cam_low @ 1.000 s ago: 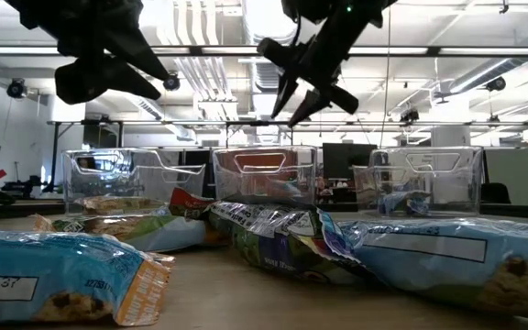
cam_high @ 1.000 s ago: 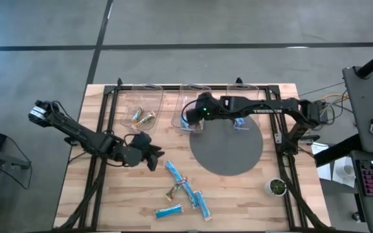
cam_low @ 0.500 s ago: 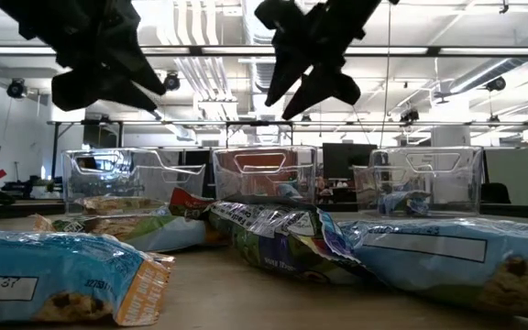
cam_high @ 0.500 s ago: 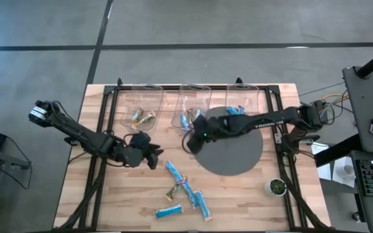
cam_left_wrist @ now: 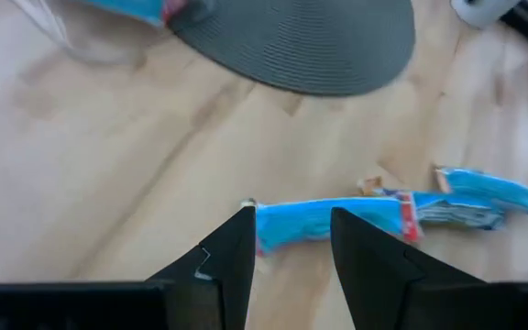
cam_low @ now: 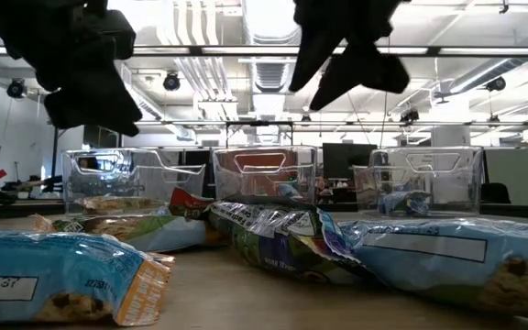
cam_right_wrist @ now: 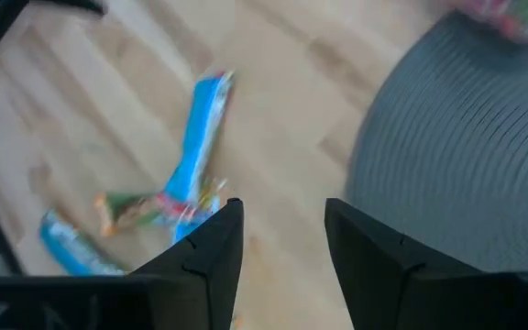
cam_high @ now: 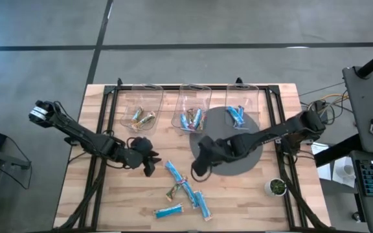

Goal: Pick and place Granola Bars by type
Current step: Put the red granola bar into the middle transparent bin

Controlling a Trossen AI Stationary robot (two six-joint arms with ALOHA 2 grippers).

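Observation:
Several loose bars lie flat on the wood near the table's near edge: blue ones (cam_high: 173, 171) (cam_high: 168, 210) (cam_high: 203, 204) and a dark red-and-blue one (cam_high: 181, 188). Tan bars (cam_high: 141, 118) sit in the left bin, mixed dark and blue ones (cam_high: 192, 120) in the middle bin, blue ones (cam_high: 237, 115) in the right bin. My left gripper (cam_high: 149, 165) hovers open just left of the loose bars, above one end of a blue bar (cam_left_wrist: 337, 220). My right gripper (cam_high: 198, 169) hangs open at the grey mat's near-left edge, above the table.
Three clear bins (cam_high: 141, 107) (cam_high: 193, 103) (cam_high: 241, 103) stand in a row along the far edge. A round grey mat (cam_high: 238, 145) lies right of centre. A small white pot with green (cam_high: 277, 188) stands near the right edge. Bare wood lies along the near-left part.
My right gripper has left the middle bin and swept toward the near edge, across the grey mat, ending beside the loose bars. My left gripper has edged a little nearer and lower beside the same bars. The bars have not moved.

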